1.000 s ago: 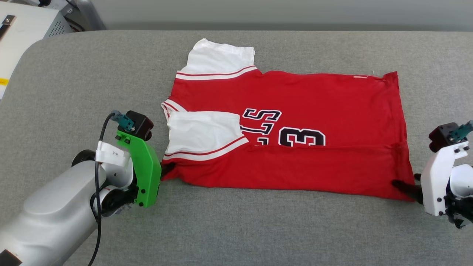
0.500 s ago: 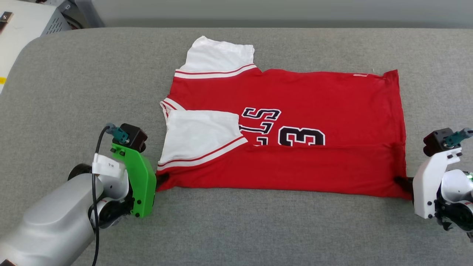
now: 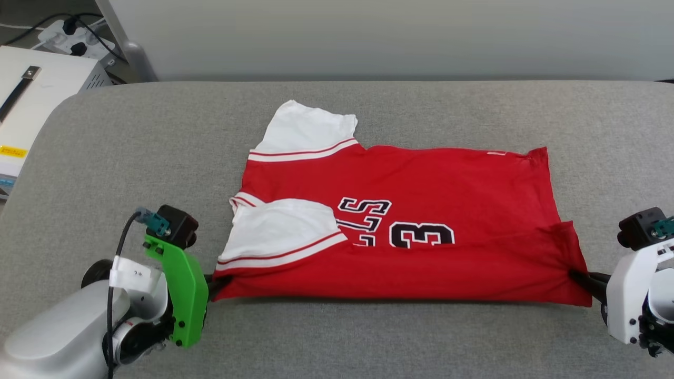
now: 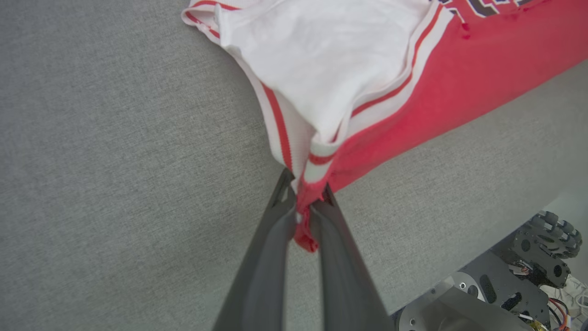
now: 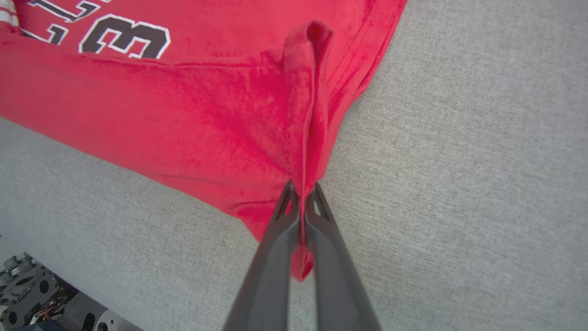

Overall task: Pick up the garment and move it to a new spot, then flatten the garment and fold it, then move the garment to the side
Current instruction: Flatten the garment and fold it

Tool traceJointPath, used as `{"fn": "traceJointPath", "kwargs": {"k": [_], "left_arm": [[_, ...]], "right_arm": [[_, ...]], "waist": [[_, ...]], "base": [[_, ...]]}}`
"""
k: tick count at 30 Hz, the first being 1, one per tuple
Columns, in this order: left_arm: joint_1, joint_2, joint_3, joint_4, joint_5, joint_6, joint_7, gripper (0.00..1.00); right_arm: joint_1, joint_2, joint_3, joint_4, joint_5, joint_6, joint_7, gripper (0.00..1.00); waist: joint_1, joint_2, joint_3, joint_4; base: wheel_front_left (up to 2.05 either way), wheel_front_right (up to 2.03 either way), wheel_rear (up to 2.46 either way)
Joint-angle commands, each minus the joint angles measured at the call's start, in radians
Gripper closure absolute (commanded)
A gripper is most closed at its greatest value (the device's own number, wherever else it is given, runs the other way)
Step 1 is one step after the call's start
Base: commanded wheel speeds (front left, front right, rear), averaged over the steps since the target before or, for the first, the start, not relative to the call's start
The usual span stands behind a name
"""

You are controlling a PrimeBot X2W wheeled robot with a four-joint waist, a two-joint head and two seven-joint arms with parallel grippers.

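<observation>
The garment [image 3: 421,210] lies across the middle of the grey table [image 3: 368,337], collar end toward the robot's left and hem toward its right. Its near long side is folded up over the front, and the fold line cuts across the bottom of the black lettering and the 3. One white sleeve [image 3: 308,129] spreads flat at the far left. The other lies folded over the chest, its striped trim running down to the near-left corner. The left gripper [image 3: 216,284] is closed tight on that corner; in the left wrist view its fingers [image 4: 271,257] pinch a bunch of red and striped cloth, a small tuft poking out between them. The right gripper [image 3: 582,278] is likewise closed on the near-right corner at the hem, where the cloth gathers into a ridge running up from the fingertips. The near edge is drawn straight between the two grippers. A white box [image 3: 31,100] stands beyond the table's far-left corner.
</observation>
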Motion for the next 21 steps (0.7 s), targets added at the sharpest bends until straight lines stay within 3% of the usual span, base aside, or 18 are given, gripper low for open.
{"fn": "traceJointPath", "kwargs": {"k": [1, 6, 11, 17, 21], "left_arm": [[0.027, 0.023, -0.003, -0.029, 0.015, 0.017, -0.004, 1.0], [0.093, 0.079, -0.02, -0.155, 0.011, 0.069, -0.005, 1.0], [0.139, 0.095, -0.03, -0.204, 0.005, 0.112, -0.016, 1.0], [0.158, 0.061, -0.035, -0.161, -0.016, 0.122, -0.017, 1.0], [0.163, 0.018, -0.036, -0.088, -0.04, 0.106, -0.019, 1.0]], "right_arm": [[0.031, -0.016, -0.015, -0.021, 0.007, -0.001, -0.003, 1.0], [0.127, -0.054, -0.081, -0.111, 0.01, -0.001, 0.005, 1.0], [0.197, -0.053, -0.147, -0.153, -0.008, -0.001, 0.03, 1.0], [0.21, 0.008, -0.189, -0.146, -0.024, -0.001, 0.074, 1.0], [0.196, 0.052, -0.19, -0.084, -0.043, -0.001, 0.09, 1.0]], "waist": [[0.0, 0.0, -0.017, 0.001], [0.0, 0.0, -0.019, 0.0], [0.0, 0.0, 0.002, -0.007], [0.0, 0.0, 0.043, -0.017], [0.0, 0.0, 0.064, -0.019]], "base": [[0.0, 0.0, 0.0], [0.0, 0.0, 0.0], [0.0, 0.0, 0.0], [0.0, 0.0, 0.0], [0.0, 0.0, 0.0]]}}
